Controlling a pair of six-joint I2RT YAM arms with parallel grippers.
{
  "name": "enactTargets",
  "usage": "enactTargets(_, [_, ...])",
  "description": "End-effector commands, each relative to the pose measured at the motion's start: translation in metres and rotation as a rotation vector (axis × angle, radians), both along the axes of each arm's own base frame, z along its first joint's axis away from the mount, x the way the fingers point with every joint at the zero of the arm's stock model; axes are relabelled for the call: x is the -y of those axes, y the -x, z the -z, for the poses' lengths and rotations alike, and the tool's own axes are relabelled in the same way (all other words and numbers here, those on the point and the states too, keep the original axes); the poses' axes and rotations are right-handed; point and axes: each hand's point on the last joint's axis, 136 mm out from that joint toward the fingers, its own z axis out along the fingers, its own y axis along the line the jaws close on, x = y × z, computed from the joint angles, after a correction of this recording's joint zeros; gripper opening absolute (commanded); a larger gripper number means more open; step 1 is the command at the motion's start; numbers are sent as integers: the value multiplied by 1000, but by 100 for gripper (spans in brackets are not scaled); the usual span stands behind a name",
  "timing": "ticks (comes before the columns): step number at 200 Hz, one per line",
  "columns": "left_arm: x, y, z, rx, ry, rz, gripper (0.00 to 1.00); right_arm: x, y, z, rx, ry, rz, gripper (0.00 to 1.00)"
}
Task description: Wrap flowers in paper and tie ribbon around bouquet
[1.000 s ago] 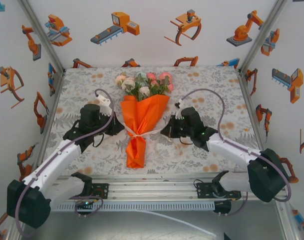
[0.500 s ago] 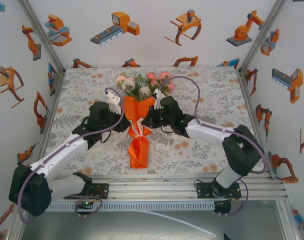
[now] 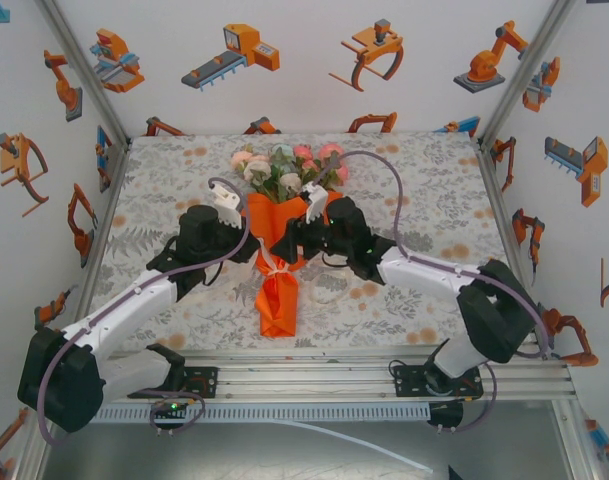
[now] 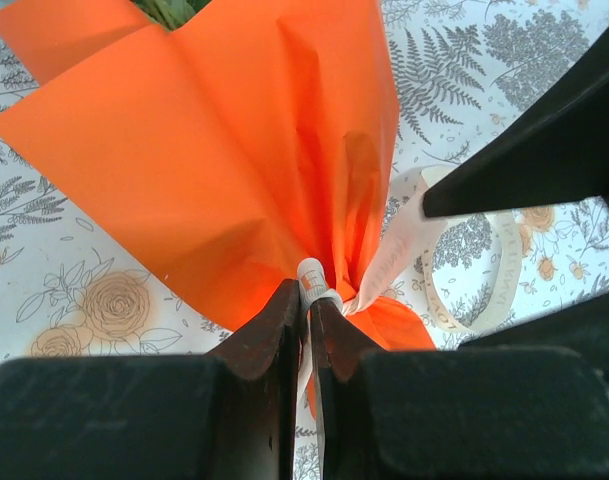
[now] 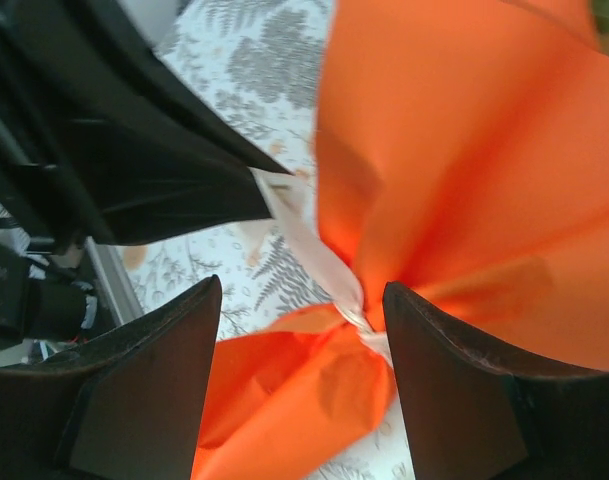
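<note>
Bright even light, soft faint shadows, wrist views blurred up close

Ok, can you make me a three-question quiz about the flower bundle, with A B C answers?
1. Where does the ribbon go round the bouquet?
A) over the roses
B) at its pinched narrow part
C) at the very bottom tip

2. What colour is the paper?
A) orange
B) blue
C) green

3. How are the jaws of the left gripper?
A) wide open
B) holding a rose
C) closed on the ribbon

Answers:
1 B, because the paper gathers in just where the ribbon circles it.
2 A, because the sheet is bright orange in both wrist views.
3 C, because the left wrist view shows them almost touching with ribbon between them.
</note>
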Motion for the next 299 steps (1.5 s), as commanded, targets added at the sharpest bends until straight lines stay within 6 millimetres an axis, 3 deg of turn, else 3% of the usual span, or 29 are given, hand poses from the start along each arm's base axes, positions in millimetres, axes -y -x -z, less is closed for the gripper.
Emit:
enactTargets(1, [9, -2, -14, 39, 26, 35, 16, -27, -1, -15, 92, -86, -81, 61])
enactTargets(19, [9, -3, -13, 35, 28, 31, 16, -45, -8, -17, 83, -110, -127, 56])
enactTargets(38, [7, -5, -12, 28, 14, 14, 17, -51, -11, -15, 63, -117, -139, 20])
enactTargets(54, [1, -6, -13, 26, -1, -15, 25, -47, -12, -16, 73, -123, -117, 0])
enactTargets(98, [-29, 6, -25, 89, -25, -91, 50, -35, -16, -13, 81, -111, -64, 0])
enactTargets(119, [-33, 18, -11, 79, -67, -37, 53, -36, -14, -15, 84, -114, -74, 0])
enactTargets(138, [-45, 13, 6, 66, -120, -77, 55, -38, -13, -16, 83, -119, -88, 0])
enactTargets(176, [-41, -1, 21, 76, -140, -71, 57, -42, -11, -18, 71, -129, -114, 0])
enactTargets(223, [-21, -17, 12, 180, -111, -4, 64, -50, -4, -19, 37, -136, -175, 0])
enactTargets(252, [-13, -18, 7, 197, -83, 33, 55, -49, -6, -18, 23, -129, -166, 0])
enactTargets(272, [-13, -18, 4, 202, -75, 28, 36, -49, -7, -17, 3, -109, -161, 0])
enactTargets(289, [-13, -16, -1, 204, -52, 24, 7, -45, -9, -15, -17, -67, -130, 24])
enactTargets(299, [-14, -16, -2, 201, -43, 17, 0, -37, -11, -13, -19, -25, -95, 37])
